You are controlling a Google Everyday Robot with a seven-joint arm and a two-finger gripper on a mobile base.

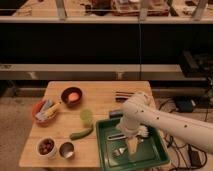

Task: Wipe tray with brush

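Note:
The dark-green tray [106, 156] sits at the wooden table's front right corner. The white brush [144, 131] lies across the tray's far half, with its bristle head to the right and its middle hidden behind my gripper. A silver fork [119, 151] lies in the tray's middle. My gripper [131, 146] points down over the tray's centre, just in front of the brush and beside the fork. Its pale fingers stand open with nothing between them.
On the table's left stand a dark bowl with an orange item [72, 96], a red bowl of packets [45, 111], a green cup [86, 116], a green vegetable [81, 133], a white bowl of dark fruit [46, 146] and a metal cup [66, 149]. Cables lie on the floor at right.

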